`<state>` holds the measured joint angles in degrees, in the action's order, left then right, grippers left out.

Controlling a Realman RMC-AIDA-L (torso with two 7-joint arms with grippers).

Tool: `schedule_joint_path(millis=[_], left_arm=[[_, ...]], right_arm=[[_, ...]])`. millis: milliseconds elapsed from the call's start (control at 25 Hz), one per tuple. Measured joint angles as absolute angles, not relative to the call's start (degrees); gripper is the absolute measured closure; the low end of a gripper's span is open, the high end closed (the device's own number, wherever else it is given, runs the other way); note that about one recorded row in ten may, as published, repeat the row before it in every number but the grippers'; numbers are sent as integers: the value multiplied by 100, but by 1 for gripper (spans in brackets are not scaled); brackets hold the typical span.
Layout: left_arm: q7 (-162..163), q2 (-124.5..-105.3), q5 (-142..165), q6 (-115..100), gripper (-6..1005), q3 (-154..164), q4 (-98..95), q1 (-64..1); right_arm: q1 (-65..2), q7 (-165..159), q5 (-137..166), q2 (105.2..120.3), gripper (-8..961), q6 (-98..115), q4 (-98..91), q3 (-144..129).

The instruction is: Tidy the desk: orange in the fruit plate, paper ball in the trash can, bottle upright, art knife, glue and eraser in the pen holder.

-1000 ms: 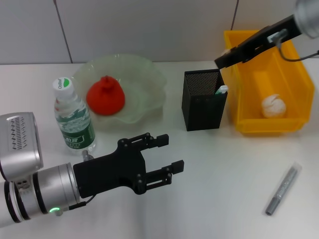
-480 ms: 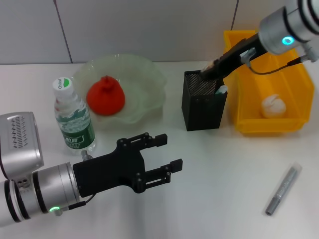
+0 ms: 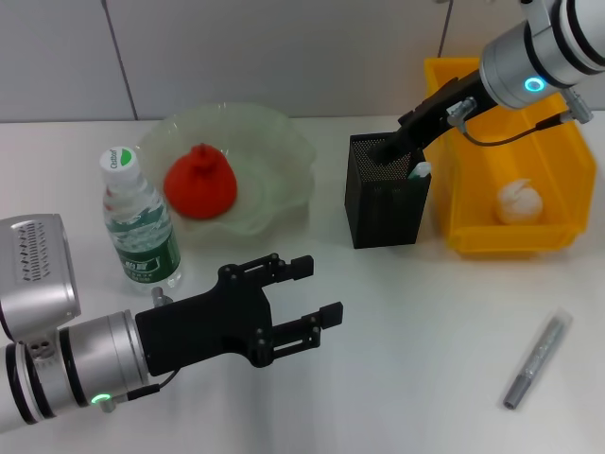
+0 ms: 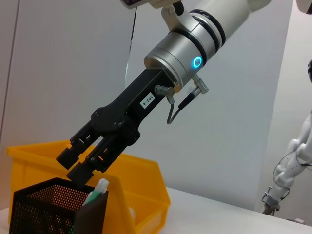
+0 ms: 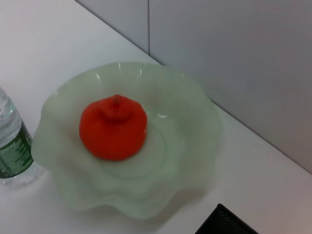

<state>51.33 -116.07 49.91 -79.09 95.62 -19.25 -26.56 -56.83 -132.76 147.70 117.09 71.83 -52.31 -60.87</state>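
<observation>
Reaching w/ my right tool (image 3: pixel 386 149) over the pen holder (image 3: pixel 386 203), I'm holding its fingertips right at the holder's top rim. In the left wrist view the right tool (image 4: pixel 78 165) is showing its fingers spread a little, nothing between them, tips just above the mesh rim. A white-and-green item (image 3: pixel 420 171) is sticking up inside the holder at the corner nearest the trash can (image 3: pixel 565 180); can't tell what it is.

My left tool (image 3: pixel 307 293) is hovering well above the middle of the bench (image 3: pixel 397 340), fingers apart, gripping nothing.

Orange (image 3: pixel 199 182) is sitting in the fruit plate (image 3: pixel 284 151), toward the back of the bench on my left side. Bottle (image 3: pixel 138 227) is standing upright just beside the plate, on its front-left side, cap up. Paper ball (image 3: pixel 519 200) is lying inside the trash can, which is sitting at the back-right of the bench, right next to the pen holder. A slim grey stick-shaped item (image 3: pixel 535 359) is lying flat on the bench near the front-right corner, well apart from everything else; can't tell if it's the art knife or glue. Eraser isn't something I'm making out anywhere.
</observation>
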Motion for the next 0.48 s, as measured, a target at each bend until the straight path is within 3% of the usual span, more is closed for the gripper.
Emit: schedule_joint_path(millis=[80,280,480], left_arm=[[5133,-11604,4997,-7909,305,9563,-1925,-2650],[5132,-11602,5009,-7907,305,9563,-1900,-2642],[5151,-11595,5004,-7841,305,9562,-1862,-2635]], right_arm=[[-5614,-13277,14766,11742,343,7166,-5341,-6067],[-4792,-12810,13609,11880,214,7139,-6333,-5969],[-4015,-11840,11673,11764,214,8354,-6970,-5585]])
